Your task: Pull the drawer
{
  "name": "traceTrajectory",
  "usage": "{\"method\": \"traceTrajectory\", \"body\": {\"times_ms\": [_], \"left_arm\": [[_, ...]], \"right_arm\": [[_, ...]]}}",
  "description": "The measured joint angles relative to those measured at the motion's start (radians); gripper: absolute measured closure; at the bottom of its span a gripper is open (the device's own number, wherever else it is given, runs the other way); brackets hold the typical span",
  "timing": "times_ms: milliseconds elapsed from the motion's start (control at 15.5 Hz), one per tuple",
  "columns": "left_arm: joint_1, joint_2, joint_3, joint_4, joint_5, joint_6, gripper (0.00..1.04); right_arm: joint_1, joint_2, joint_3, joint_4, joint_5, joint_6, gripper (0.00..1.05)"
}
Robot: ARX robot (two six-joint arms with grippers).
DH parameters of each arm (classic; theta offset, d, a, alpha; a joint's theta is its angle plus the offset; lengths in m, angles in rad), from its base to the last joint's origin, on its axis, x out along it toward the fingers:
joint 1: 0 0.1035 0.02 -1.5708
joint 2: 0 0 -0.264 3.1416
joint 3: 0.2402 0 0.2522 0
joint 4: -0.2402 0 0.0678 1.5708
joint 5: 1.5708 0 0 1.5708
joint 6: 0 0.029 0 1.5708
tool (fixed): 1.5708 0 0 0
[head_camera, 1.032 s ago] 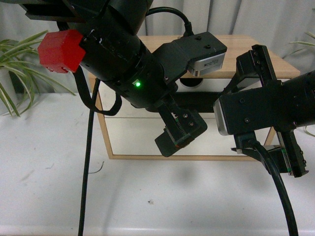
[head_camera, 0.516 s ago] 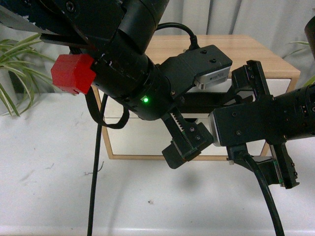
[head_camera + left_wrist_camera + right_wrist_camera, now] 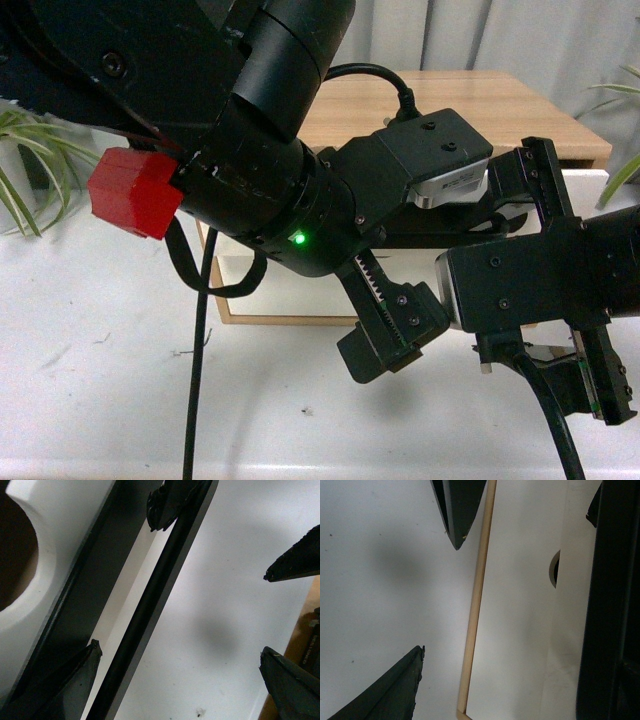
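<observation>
In the left wrist view the drawer [image 3: 65,510] shows its white front, with the dark half-round notch [image 3: 15,545] in its upper edge. Its long black bar handle [image 3: 155,605] runs slantwise across the view. My left gripper [image 3: 177,655] is open, and the bar lies inside the gap close to one fingertip [image 3: 89,656]. In the front view both arms hide most of the drawer. My right gripper [image 3: 575,290] stands open beside the left one, and its wrist view shows the notch [image 3: 555,570] and a plain white front [image 3: 520,605].
The drawer sits in a light wood cabinet [image 3: 480,100] on a white table [image 3: 100,380]. The cabinet's wooden bottom edge [image 3: 477,605] meets the table. A black cable [image 3: 195,380] hangs from the left arm. Plants stand at the far left [image 3: 30,130] and far right.
Both grippers have drawn back from the cabinet toward me and now sit lower in the front view. The drawer came along some way.
</observation>
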Motion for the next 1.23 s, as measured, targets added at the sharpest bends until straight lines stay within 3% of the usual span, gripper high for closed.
{"method": "traceTrajectory", "body": {"times_ms": [774,1226], "left_arm": [[-0.085,-0.241,-0.293,0.085,0.036,-0.167,0.07],[-0.095,-0.268,-0.312,0.085,0.037,-0.196,0.07]], "right_arm": [[0.056,-0.252,-0.313,0.056,0.019,0.090,0.06],[0.064,-0.313,-0.348,0.039,0.019,0.111,0.06]]}}
